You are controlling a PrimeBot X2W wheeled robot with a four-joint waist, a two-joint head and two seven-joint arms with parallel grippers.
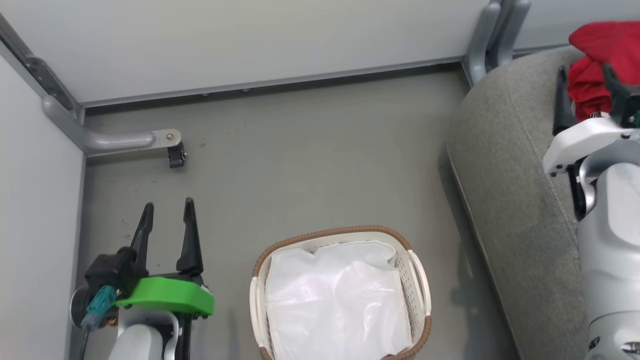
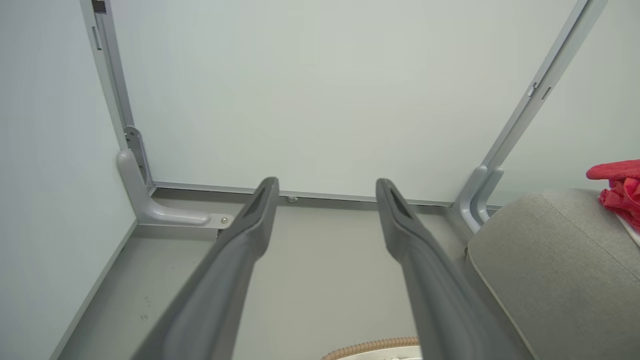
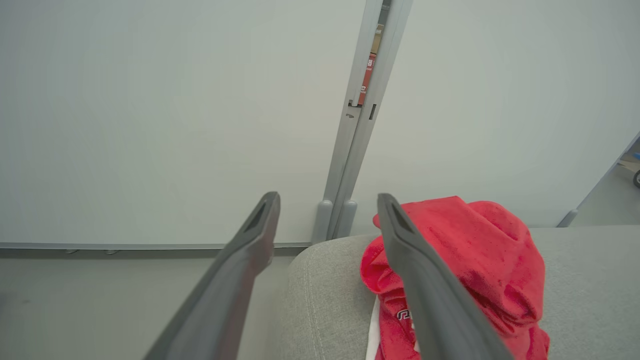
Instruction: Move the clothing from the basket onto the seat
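clothing (image 1: pixel 600 55): red, bunched heap on seat, far right | basket (image 1: pixel 330 233): white, brown rim, upright on floor, near centre, holds liner (image 1: pixel 335 300) | seat (image 1: pixel 510 175): grey, right of basket

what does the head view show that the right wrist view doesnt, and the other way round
Head view's own: the basket on the floor with its white liner showing, and the left gripper, open above the floor. Right wrist view's own: a narrow gap between wall panels. Shared: the red clothing heaped on the seat, with the right gripper open, close to it.
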